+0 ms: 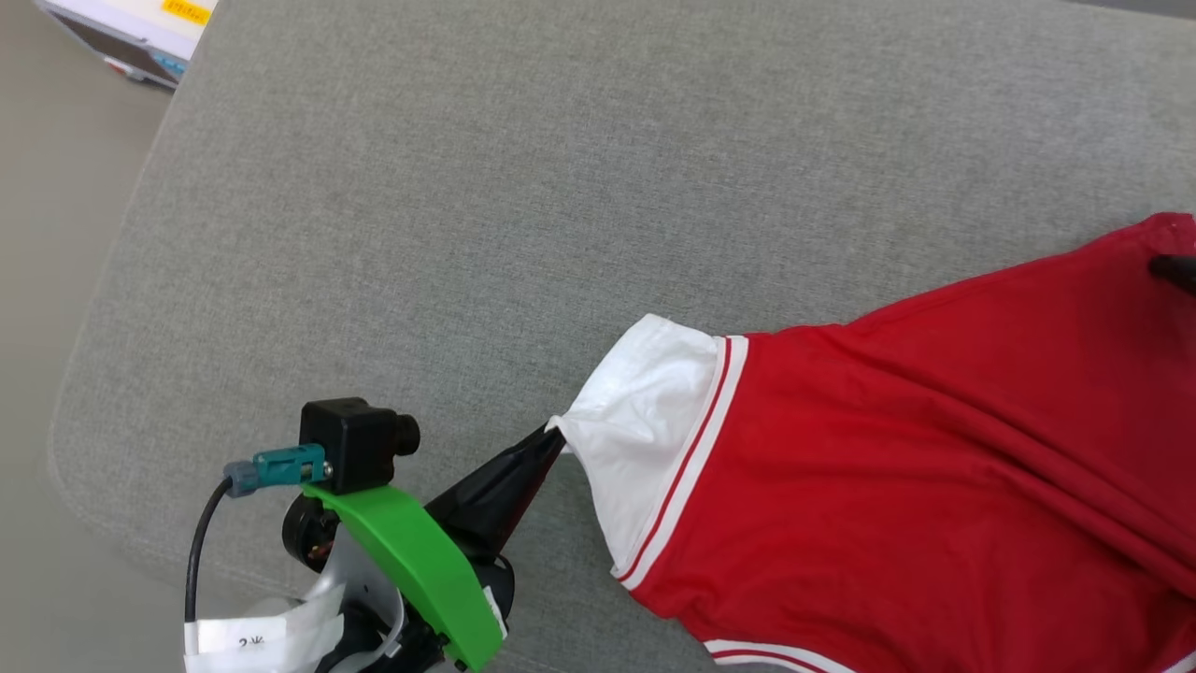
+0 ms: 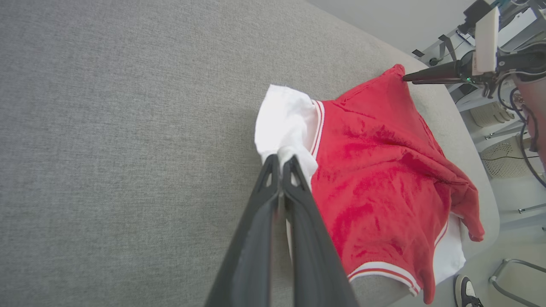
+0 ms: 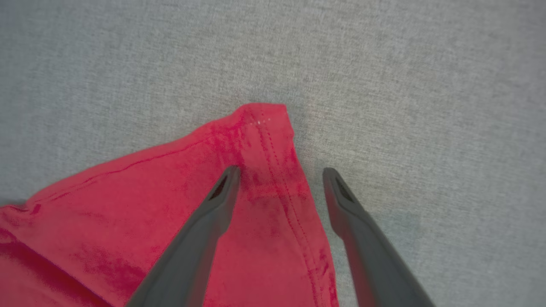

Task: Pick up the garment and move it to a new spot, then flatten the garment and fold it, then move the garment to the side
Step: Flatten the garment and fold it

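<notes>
Grey cushion [image 1: 374, 234] is overlaid by the garment [image 1: 888, 467], judged limp and light: sleeve [image 1: 645, 421] clamped in the left gripper [image 2: 281, 164], hem corner [image 3: 264, 123] straddled by the released right gripper [image 3: 279, 175].

1. Grey fabric surface [image 1: 467, 187]: woven, padded, with a rounded corner at the near left of the head view.
2. Floor [image 1: 42, 280]: pale and plain, bordering the padded surface on the left.
3. White flat object [image 1: 131, 33]: lies on the floor at the far left and carries a yellow label [image 1: 185, 9].
4. Shoe [image 2: 467, 292]: black and white, on the floor beyond the surface edge.
5. Perforated pale panel [image 2: 507, 160]: stands near metal tube frames [image 2: 512, 277].
</notes>
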